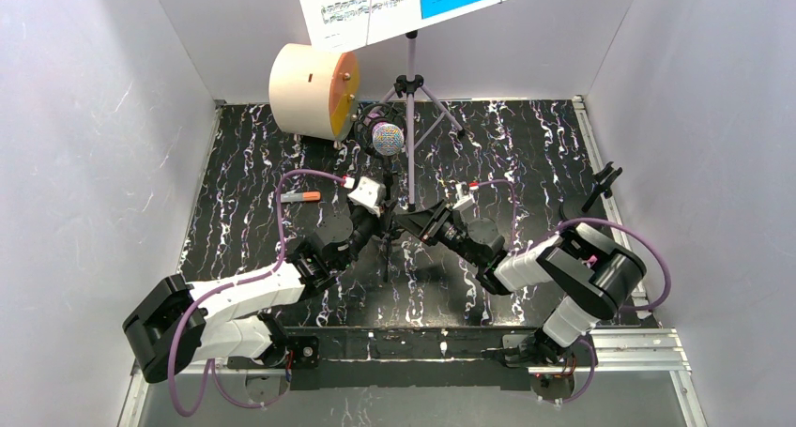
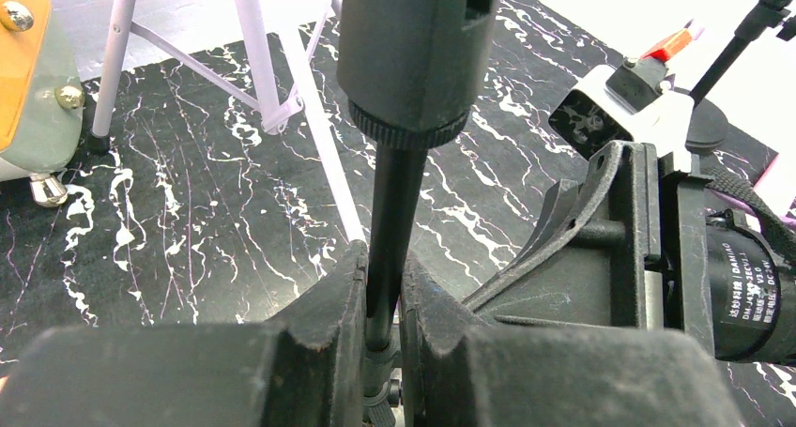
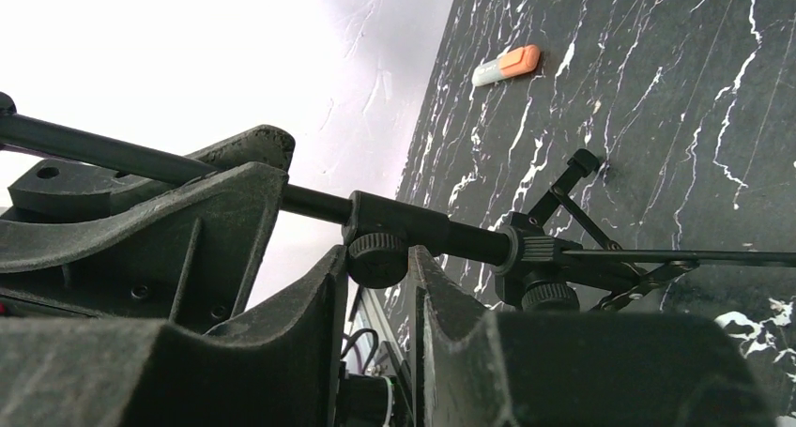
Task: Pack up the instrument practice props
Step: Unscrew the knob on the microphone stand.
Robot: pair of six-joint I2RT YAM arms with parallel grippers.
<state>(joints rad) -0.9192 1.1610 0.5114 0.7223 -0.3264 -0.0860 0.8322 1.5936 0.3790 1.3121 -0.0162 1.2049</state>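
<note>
A thin black mic tripod [image 1: 386,258] stands mid-table, and the glittery purple silver-headed microphone [image 1: 387,138] sits in its clip at the top. My left gripper [image 1: 378,219] is shut on its slim pole [image 2: 383,258], just under the thicker collar [image 2: 413,61]. From the right, my right gripper [image 1: 407,222] has its fingertips closed against the tripod's small adjusting knob [image 3: 377,258]; the spread legs [image 3: 601,263] run off to the right. Behind stand the lilac music rack [image 1: 410,80] and its blue and white sheet-music pages [image 1: 394,0]. A black stand with a round base is at the right edge.
The cream drum with an orange face [image 1: 310,91] lies at the back left, close to the microphone. A small orange marker [image 1: 302,196] lies left of my left gripper, also in the right wrist view [image 3: 507,65]. White walls enclose the black marbled mat [image 1: 526,155].
</note>
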